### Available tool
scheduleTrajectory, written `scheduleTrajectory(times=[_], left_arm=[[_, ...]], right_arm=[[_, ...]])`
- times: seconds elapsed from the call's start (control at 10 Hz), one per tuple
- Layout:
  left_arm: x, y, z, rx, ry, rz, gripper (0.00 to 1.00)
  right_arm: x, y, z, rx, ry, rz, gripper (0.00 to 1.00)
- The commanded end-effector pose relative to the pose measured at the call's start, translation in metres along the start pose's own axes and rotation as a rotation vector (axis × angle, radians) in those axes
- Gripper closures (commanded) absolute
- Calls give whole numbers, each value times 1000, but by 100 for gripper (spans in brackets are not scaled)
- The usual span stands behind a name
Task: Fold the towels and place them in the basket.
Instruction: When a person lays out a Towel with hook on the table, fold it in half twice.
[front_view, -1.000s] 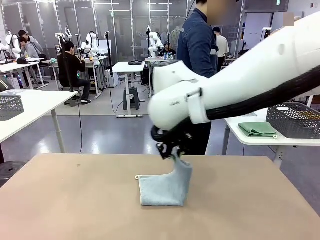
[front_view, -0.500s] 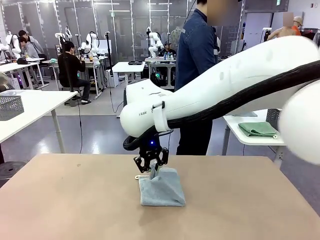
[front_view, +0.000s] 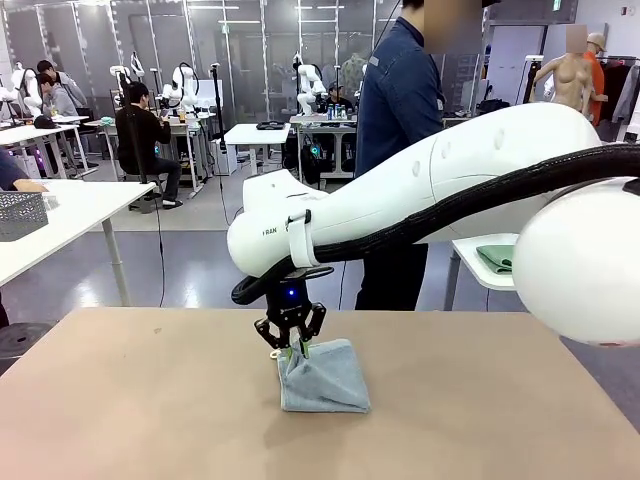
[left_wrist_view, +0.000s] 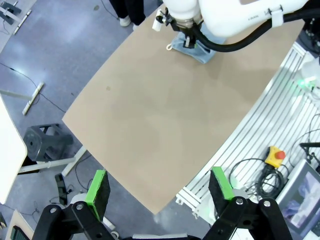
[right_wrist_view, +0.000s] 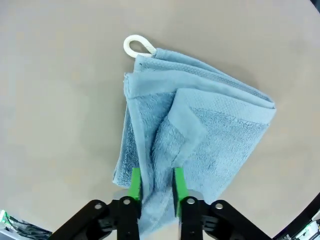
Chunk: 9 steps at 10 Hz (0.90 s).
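The blue towel (front_view: 325, 380) lies folded on the surface (front_view: 150, 400) at the centre of the front view, its white loop (right_wrist_view: 136, 46) at the upper left of the right wrist view. The right gripper (front_view: 291, 345) stands on the towel's left edge, pads pinching a raised fold. The left gripper (left_wrist_view: 158, 172) is spread wide at the bottom of its own view, above the surface's edge.

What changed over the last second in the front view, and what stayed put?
The right gripper carried the raised corner of the pale blue towel leftward across the cloth and down, leaving it doubled over and nearly flat; a fold still sits between its pads. The towel kept its spot on the table, and the person still stands at the far side.
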<state>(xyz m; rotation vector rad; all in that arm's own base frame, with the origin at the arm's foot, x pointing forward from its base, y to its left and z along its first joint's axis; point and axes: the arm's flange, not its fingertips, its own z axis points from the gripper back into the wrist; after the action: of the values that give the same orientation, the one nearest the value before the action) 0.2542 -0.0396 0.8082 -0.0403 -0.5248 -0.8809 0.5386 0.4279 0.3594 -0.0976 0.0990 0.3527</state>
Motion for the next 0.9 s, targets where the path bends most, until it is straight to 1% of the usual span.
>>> scheduleTrajectory(times=[0.0,0.1,0.2,0.3,0.4,0.5,0.6,0.7,0.8], left_arm=[[-1,-1,-1,13,6,0,0],[-1,-1,-1,13,6,0,0],[-1,-1,-1,13,6,0,0],[-1,-1,-1,13,6,0,0],[-1,-1,-1,13,6,0,0],[-1,-1,-1,13,6,0,0],[-1,-1,-1,13,6,0,0],[-1,-1,-1,13,6,0,0],[-1,-1,-1,13,6,0,0]], right_arm=[[-6,-2,4,15,-9,-44,28],[-8,-2,4,23,-14,-46,3],[-10,-5,4,30,-20,-49,34],[-12,-9,3,37,-19,-50,0],[-15,-13,1,45,-20,-49,4],[-17,-18,0,57,-29,-49,0],[-17,-26,-2,89,-29,-58,0],[-1,-9,5,34,-9,-30,0],[-1,-9,5,34,-9,-30,0]])
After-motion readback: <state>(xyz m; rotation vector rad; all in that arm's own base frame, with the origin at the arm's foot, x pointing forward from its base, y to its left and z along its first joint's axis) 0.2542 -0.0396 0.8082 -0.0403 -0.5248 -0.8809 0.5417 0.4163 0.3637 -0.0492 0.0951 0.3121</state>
